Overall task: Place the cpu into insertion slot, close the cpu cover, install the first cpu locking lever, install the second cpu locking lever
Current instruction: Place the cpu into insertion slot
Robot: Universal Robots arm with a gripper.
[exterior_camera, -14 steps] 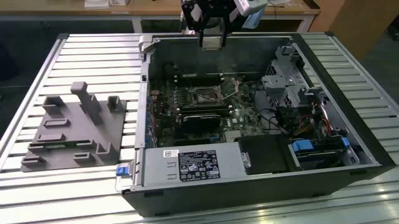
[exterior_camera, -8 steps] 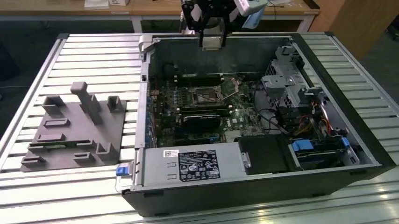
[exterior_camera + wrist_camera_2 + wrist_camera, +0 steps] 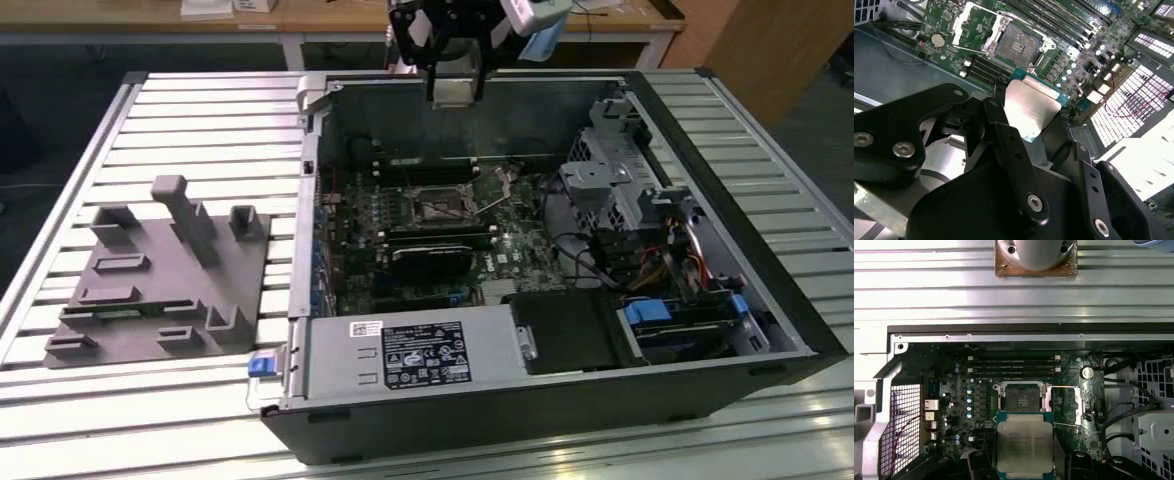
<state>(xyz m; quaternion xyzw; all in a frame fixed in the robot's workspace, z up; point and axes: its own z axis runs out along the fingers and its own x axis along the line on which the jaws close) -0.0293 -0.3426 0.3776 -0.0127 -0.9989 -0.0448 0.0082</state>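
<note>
Clearly the jaws were clamped narrow on the cpu [image 3: 1031,107], pinching two opposite edges, metal top facing up in both wrist views. The chip hung above the open computer case [image 3: 561,425], apart from the insertion slot [image 3: 1023,399] and short of it. The cpu cover [image 3: 1077,402] lay flipped open beside the slot, whose dark centre was uncovered.

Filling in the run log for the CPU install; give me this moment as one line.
hand: shut on cpu | cpu: aloft, unseated | insertion slot: empty | cpu cover: open
</note>
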